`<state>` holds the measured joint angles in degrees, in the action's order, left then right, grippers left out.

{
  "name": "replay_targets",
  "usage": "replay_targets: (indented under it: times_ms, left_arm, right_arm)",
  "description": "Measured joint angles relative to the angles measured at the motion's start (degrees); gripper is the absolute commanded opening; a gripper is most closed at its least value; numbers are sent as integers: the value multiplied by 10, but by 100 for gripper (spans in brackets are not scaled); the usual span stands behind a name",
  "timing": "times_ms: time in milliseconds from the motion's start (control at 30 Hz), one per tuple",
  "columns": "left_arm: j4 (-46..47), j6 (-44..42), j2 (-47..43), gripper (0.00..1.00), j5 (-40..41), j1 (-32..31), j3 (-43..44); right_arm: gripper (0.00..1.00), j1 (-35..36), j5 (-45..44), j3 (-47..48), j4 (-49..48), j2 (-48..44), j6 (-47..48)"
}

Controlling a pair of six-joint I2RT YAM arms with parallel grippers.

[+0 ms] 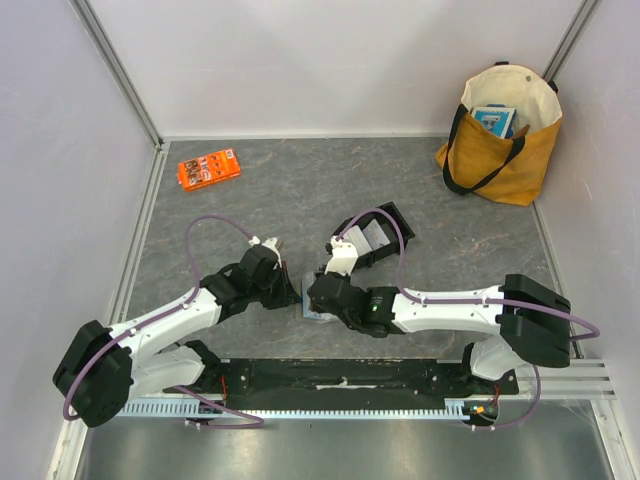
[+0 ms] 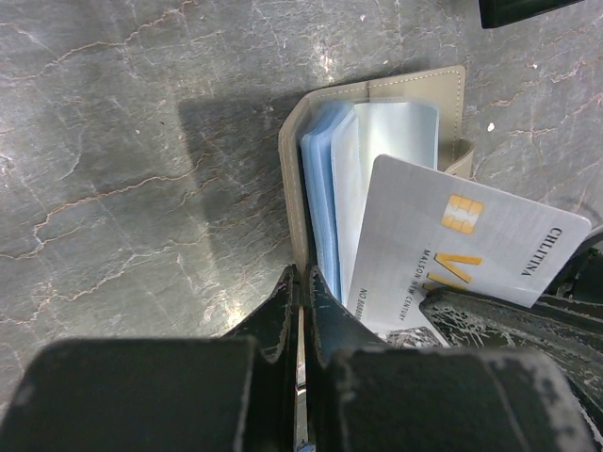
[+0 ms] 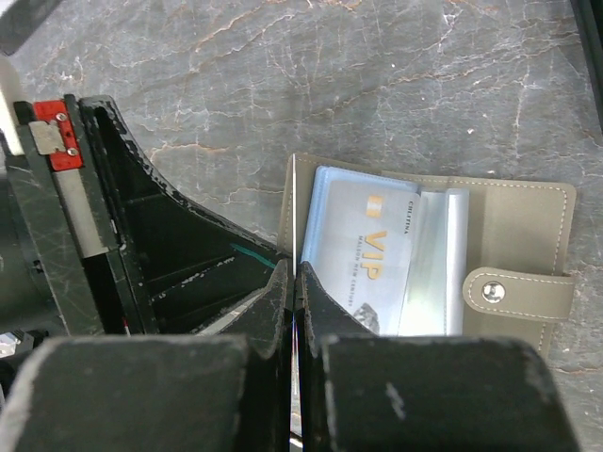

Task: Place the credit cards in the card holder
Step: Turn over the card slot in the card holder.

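Near edge of table (image 1: 250, 200): your left fingers (image 2: 276, 325) clamp the card holder (image 2: 415, 89), right fingers (image 3: 271, 315) closed against the skewed VIP card (image 2: 452, 235); pushing may jam it.

Robot laboratory test cell: plain white panels (image 1: 300, 60) in aluminium framing (image 1: 115, 60) enclose a grey marbled bench (image 1: 300, 190) with a mounting rail (image 1: 340, 380).
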<state>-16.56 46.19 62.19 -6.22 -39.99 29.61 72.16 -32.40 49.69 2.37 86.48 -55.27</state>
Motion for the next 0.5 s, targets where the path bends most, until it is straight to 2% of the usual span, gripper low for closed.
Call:
replay_targets:
  times_ms: [500]
  left_arm:
    - [0,0,0,2,0,0,0]
  right_arm:
    - [0,3,-14,5,0,24,7]
